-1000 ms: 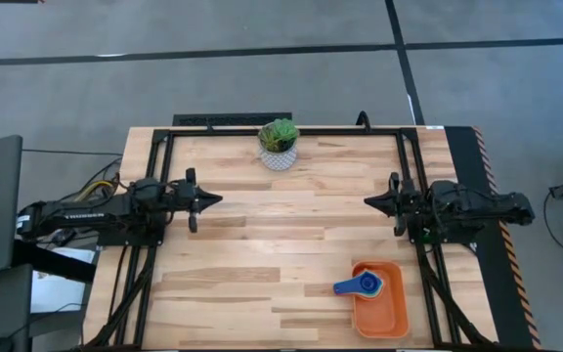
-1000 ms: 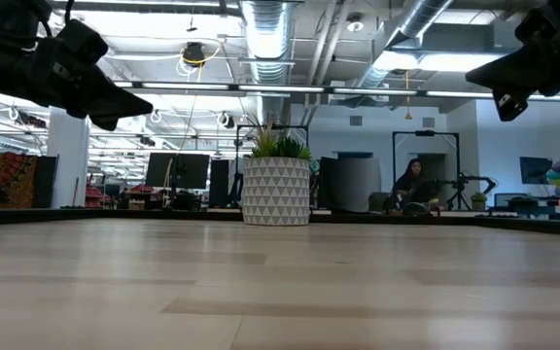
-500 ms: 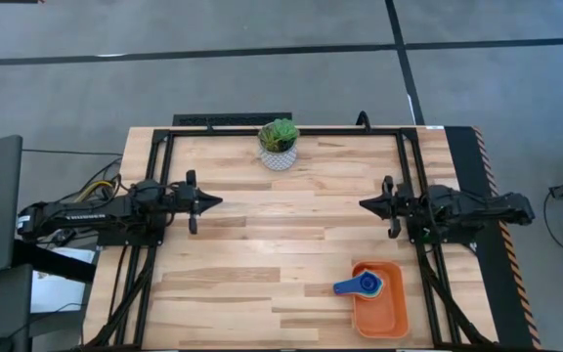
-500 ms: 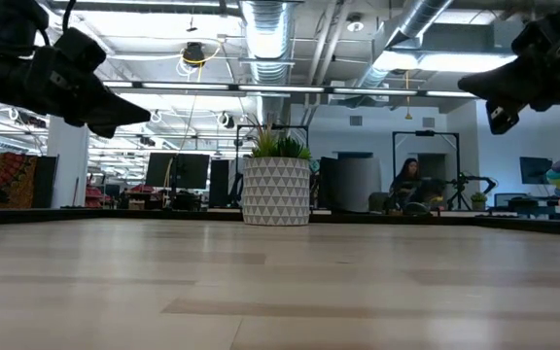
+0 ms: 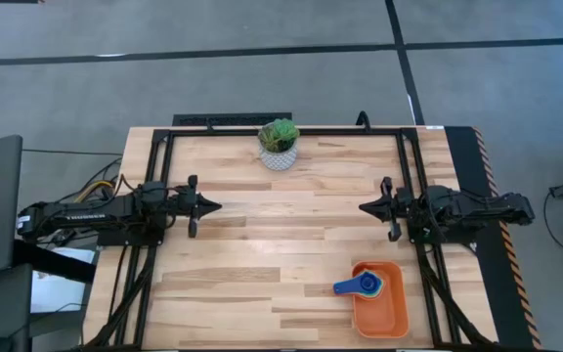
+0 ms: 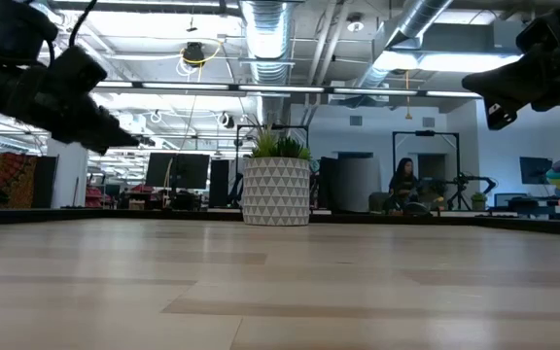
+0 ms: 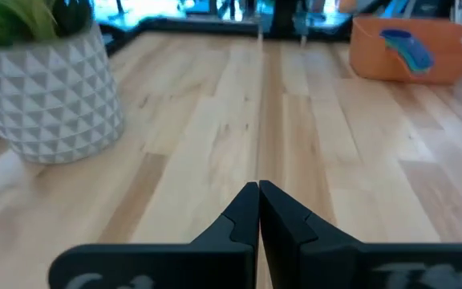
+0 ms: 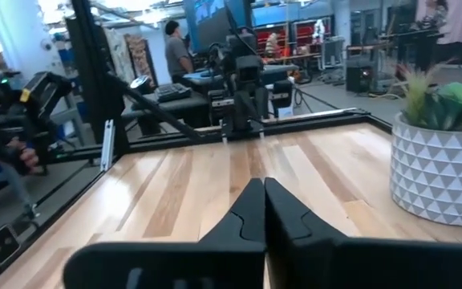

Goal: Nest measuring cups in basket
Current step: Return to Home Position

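High view (unlike low) shows cups in basket.

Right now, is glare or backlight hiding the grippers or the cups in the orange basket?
High view: even light, soft shadows, the stacked plastic measuring cups in the shallow orange plastic basket read clearly. Low view: bright ceiling lights turn the left gripper and right gripper into dark silhouettes. Wrist views: no glare; both grippers are shut.
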Controlling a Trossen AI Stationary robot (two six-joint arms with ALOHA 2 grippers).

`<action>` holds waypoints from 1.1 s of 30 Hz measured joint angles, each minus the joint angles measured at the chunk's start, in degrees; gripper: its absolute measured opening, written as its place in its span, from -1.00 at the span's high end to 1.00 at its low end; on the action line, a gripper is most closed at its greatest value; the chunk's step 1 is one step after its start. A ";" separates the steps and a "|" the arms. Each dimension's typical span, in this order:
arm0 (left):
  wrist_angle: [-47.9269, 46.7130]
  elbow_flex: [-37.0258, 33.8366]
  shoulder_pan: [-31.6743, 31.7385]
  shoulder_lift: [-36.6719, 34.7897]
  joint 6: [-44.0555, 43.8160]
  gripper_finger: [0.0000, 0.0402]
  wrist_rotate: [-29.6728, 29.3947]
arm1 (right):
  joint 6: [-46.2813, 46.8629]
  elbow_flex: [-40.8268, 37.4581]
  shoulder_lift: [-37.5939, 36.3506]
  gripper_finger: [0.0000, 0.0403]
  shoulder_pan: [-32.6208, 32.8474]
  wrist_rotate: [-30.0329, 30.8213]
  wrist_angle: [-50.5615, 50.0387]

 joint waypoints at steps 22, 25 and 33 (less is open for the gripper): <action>-0.25 -0.11 -0.02 -7.06 0.24 1.00 3.46 | -2.38 -0.04 0.26 0.90 -1.51 -2.01 -0.53; -2.54 -0.11 -0.02 -11.83 -0.45 1.00 4.43 | -2.35 -0.04 0.26 0.88 -1.51 -2.85 -0.74; -6.36 -0.13 -1.30 -17.39 -1.01 1.00 2.51 | -2.33 -0.04 0.35 0.95 -1.55 -2.95 -0.74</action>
